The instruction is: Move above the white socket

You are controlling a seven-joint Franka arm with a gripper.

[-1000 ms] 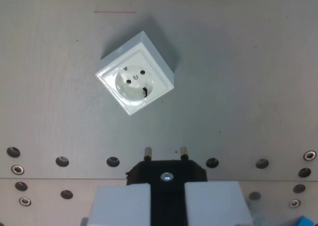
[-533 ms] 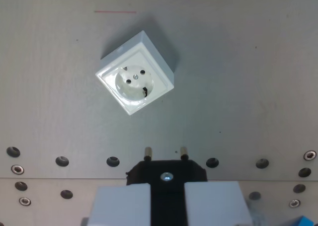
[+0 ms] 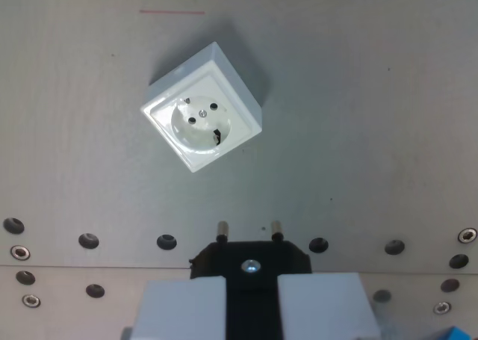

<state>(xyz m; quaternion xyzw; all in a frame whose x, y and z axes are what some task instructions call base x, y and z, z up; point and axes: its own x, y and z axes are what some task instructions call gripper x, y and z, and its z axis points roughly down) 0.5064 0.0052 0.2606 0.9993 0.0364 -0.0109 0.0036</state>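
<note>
The claw (image 3: pixel 252 310) sits at the bottom of the wrist view, its two pale fingers (image 3: pixel 183 308) clenched on a black plug (image 3: pixel 251 259) whose two brass pins (image 3: pixel 221 229) point out over the grey bench (image 3: pixel 373 131). The white socket (image 3: pixel 202 108) lies flat on the bench, well apart from the plug, up and toward the wrist view's left of the pins. It is turned at an angle, one corner aimed toward the far edge of the bench, where a thin red line (image 3: pixel 172 12) is drawn. Its round recess with two pin holes faces up. A row of bolt holes (image 3: pixel 166 241) crosses the bench level with the plug.

By my judgement the approach is only begun: the plug is not yet over the socket. The next move calls for carrying the plug forward and slightly to the wrist view's left until the pins hang over the recess, and probably twisting the wrist so the pins line up with the slanted pair of holes.
</note>
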